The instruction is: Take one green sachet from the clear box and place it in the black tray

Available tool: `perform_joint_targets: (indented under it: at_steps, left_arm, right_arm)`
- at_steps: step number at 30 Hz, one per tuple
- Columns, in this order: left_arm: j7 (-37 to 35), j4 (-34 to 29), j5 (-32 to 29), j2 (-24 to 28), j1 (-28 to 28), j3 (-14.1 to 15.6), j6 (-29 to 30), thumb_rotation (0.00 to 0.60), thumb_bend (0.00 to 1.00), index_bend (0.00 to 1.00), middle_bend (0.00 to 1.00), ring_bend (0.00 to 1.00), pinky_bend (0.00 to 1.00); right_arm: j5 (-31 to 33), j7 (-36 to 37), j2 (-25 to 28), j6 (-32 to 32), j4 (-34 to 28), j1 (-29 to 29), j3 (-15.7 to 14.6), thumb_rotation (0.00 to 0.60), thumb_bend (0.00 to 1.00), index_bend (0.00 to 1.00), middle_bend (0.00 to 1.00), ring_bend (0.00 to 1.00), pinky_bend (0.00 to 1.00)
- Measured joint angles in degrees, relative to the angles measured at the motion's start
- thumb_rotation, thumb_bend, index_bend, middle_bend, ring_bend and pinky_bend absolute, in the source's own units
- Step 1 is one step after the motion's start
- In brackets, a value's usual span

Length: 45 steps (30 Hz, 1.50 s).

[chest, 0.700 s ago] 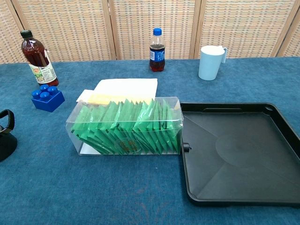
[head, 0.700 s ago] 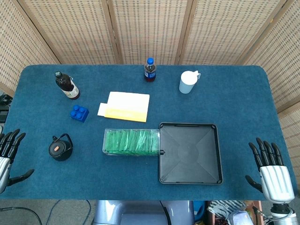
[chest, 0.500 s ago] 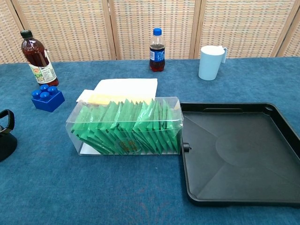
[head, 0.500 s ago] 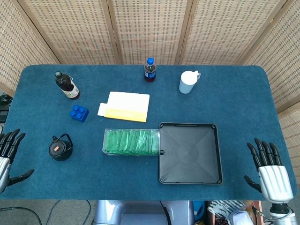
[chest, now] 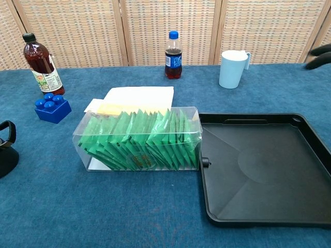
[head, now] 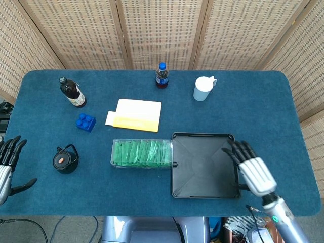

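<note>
Green sachets (chest: 139, 140) all packed upright in the box (head: 141, 153), none out yet, tray (chest: 269, 201) bare just beside it. Right hand (head: 251, 167) now up over the tray's right rim, fingers spread, holding nothing; a moment ago parked over the desk's right front corner. Looks like the reach toward the box just kicking off. Left hand (head: 7, 164) idle at the left edge, fingers apart, empty too.

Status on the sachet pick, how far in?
Done: nothing yet. All green sachets sit in the clear box, and the black tray is empty. In hand: nothing; the right hand is open above the tray's right edge, and the left hand is open at the table's left edge. Left: reach the box, pick one sachet, place it in the tray.
</note>
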Motion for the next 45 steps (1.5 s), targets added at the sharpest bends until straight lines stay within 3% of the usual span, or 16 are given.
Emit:
perform_joint_targets:
  at_steps: [8, 15, 27, 33, 45]
  left_arm:
    - [0.60, 0.85, -3.44, -0.75, -0.85, -1.30, -1.89, 0.600, 0.05, 0.00, 0.00, 0.00, 0.00]
    - [0.29, 1.47, -5.52, -0.89, -1.53, -1.99, -3.48, 0.600, 0.05, 0.00, 0.00, 0.00, 0.00]
    - [-1.08, 1.86, -6.80, -0.45, -1.95, -2.22, -4.73, 0.600, 0.05, 0.00, 0.00, 0.00, 0.00]
    - [-1.80, 1.86, -7.09, -0.18, -2.05, -2.30, -4.91, 0.600, 0.05, 0.00, 0.00, 0.00, 0.00]
    - [-2.29, 2.03, -7.34, -0.10, -2.27, -2.25, -5.41, 0.600, 0.05, 0.00, 0.00, 0.00, 0.00]
  right_arm:
    - [9.54, 2.14, -6.81, -15.18, 0.64, 13.69, 5.45, 0.600, 0.18, 0.23, 0.00, 0.00, 0.00]
    - [22.26, -4.68, -13.75, -22.63, 2.42, 22.30, 9.05, 0.600, 0.19, 0.25, 0.00, 0.00, 0.00]
    - [45.26, -21.62, -24.03, -20.32, 5.07, 33.70, 10.76, 0.600, 0.22, 0.26, 0.00, 0.00, 0.00]
    - [50.17, -25.87, -27.02, -17.19, 5.84, 37.45, 9.66, 0.600, 0.23, 0.26, 0.00, 0.00, 0.00]
    - [53.01, -26.83, -27.56, -14.54, 6.13, 39.95, 9.86, 0.600, 0.26, 0.26, 0.00, 0.00, 0.00]
